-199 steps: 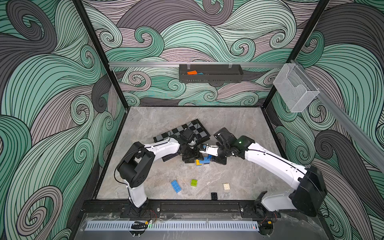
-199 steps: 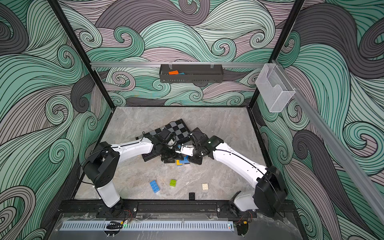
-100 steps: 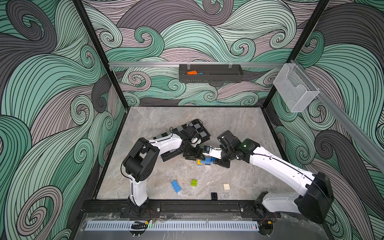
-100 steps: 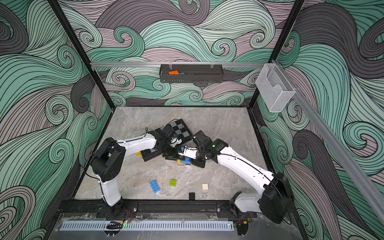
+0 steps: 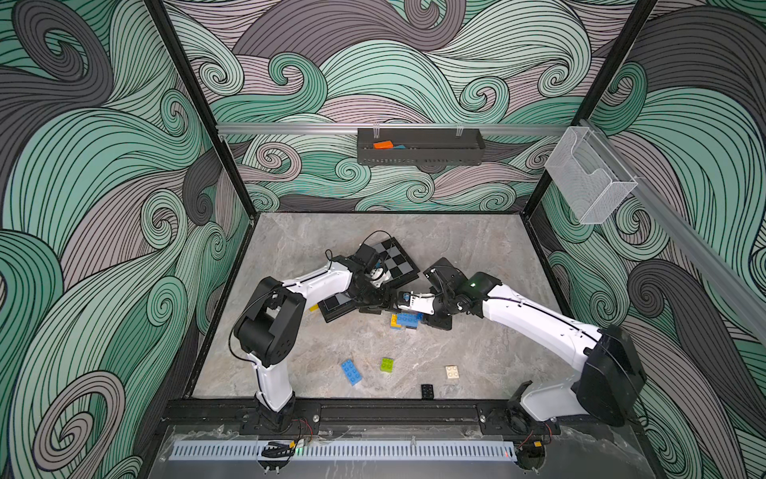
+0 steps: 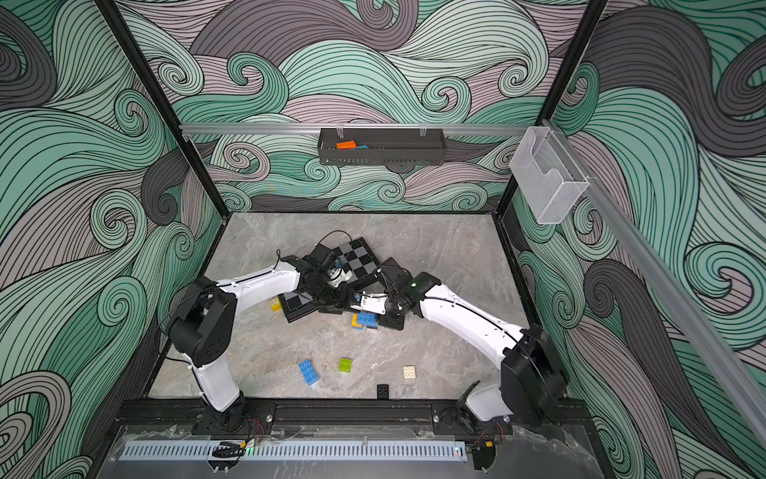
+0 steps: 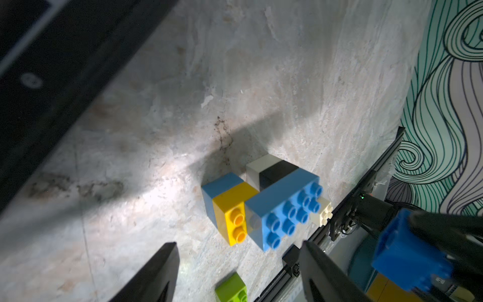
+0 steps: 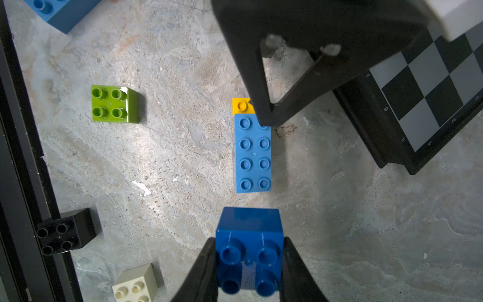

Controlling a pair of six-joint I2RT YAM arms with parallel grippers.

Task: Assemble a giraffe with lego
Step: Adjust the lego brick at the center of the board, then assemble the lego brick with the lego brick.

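The part-built giraffe [image 5: 406, 320] [image 6: 364, 321] lies mid-table: a long light-blue brick [image 8: 252, 154] joined to yellow, white and black bricks [image 7: 261, 209]. My left gripper [image 7: 237, 244] hovers just above it, open and holding nothing; one of its fingers [image 8: 261, 78] overlaps the yellow end. My right gripper [image 8: 249, 240] is shut on a dark blue square brick [image 8: 249, 251] [image 7: 410, 258], a short way off the giraffe's other end. In both top views the two grippers [image 5: 375, 300] [image 5: 400, 299] nearly meet. Loose lego: lime-green [image 5: 386, 364], blue oblong [image 5: 351, 371], white [image 5: 452, 371], black [image 5: 427, 390].
A black-and-grey chequered board [image 5: 389, 259] [image 8: 431, 91] lies behind the giraffe, partly under my left arm. A yellow brick [image 5: 313, 307] sits by its left corner. A black rail [image 8: 15, 157] edges the table's front. On the back wall hangs a dark tray [image 5: 418, 151].
The left gripper's fingers have spread wider. The left arm's elbow has shifted a little. The right gripper still holds the dark blue brick in nearly the same place.
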